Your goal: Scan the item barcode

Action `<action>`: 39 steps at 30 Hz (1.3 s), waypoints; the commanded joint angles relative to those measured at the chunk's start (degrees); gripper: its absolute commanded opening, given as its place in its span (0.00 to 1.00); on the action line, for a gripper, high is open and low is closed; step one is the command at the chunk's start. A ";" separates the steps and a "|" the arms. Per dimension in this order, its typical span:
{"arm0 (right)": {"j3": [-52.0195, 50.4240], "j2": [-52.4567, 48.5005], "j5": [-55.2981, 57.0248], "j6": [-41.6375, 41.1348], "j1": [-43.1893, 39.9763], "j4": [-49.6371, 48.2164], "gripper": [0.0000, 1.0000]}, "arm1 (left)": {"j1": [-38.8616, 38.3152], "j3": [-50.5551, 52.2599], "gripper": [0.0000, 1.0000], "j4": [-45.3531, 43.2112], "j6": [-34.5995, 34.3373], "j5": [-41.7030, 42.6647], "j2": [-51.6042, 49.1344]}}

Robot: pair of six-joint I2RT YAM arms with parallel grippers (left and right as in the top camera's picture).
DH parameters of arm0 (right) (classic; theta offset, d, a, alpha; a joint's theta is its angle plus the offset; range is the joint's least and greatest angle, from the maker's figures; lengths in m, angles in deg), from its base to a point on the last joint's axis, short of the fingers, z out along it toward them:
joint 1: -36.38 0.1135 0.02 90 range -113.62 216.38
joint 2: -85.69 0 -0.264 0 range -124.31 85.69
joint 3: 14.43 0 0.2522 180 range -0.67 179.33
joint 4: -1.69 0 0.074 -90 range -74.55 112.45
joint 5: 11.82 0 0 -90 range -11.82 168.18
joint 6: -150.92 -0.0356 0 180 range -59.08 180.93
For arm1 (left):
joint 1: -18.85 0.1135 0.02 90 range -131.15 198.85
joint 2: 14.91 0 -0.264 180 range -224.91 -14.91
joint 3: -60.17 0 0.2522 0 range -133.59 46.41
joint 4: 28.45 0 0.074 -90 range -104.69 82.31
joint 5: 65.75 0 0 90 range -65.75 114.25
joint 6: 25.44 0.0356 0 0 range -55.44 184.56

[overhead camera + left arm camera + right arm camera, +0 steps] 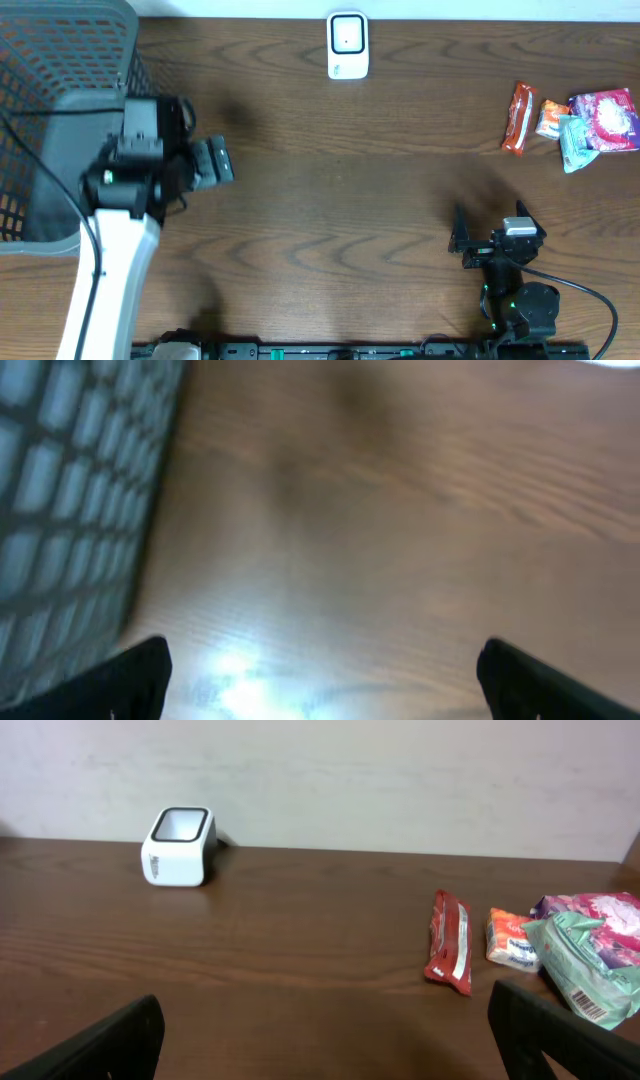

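The white barcode scanner [347,45] [180,846] stands at the table's far edge, centre. At the far right lie the items: a red packet [519,117] [450,942], a small orange packet [551,118] [512,938], a green packet [575,143] [585,970] with a barcode showing, and a pink packet [607,118] [590,908]. My left gripper [222,160] [322,660] hangs open over bare wood beside the basket, holding nothing. Open and empty too, my right gripper [489,215] [325,1005] sits near the front right, pointing toward the far edge, well short of the packets.
A grey mesh basket [60,60] [60,480] fills the far left corner, right beside my left arm. Brown wooden tabletop [350,190] stretches between the two arms. A pale wall stands behind the scanner in the right wrist view.
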 commanded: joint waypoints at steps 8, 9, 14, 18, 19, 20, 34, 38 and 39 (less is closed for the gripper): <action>-0.20 0.39 0.26 0.26 0.26 0.09 0.99 | -0.07 23.12 0.98 -12.87 14.34 8.55 26.64; -0.20 0.39 0.26 0.26 0.26 0.09 0.99 | -0.07 25.22 0.98 -12.83 14.34 8.15 29.88; -0.20 0.39 0.26 0.26 0.26 0.09 0.99 | -0.07 32.48 0.98 -12.66 14.60 7.17 40.98; -0.20 0.39 0.26 0.26 0.26 0.09 0.99 | -0.02 36.09 0.98 -12.72 14.56 7.19 44.02; -0.20 0.39 0.26 0.26 0.26 0.09 0.99 | 0.11 37.09 0.98 -12.87 14.53 7.19 44.74; -0.20 0.39 0.26 0.26 0.26 0.09 0.99 | 0.09 38.07 0.98 -12.94 14.56 7.19 45.51; -0.20 0.39 0.26 0.26 0.26 0.09 0.99 | 2.71 51.78 0.98 -22.47 14.53 6.78 62.07; -0.20 0.39 0.26 0.26 0.26 0.09 0.99 | 2.95 54.14 0.98 -26.86 14.56 6.78 64.65; -0.20 0.39 0.26 0.26 0.26 0.09 0.99 | 2.95 54.82 0.98 -28.48 14.56 6.78 65.22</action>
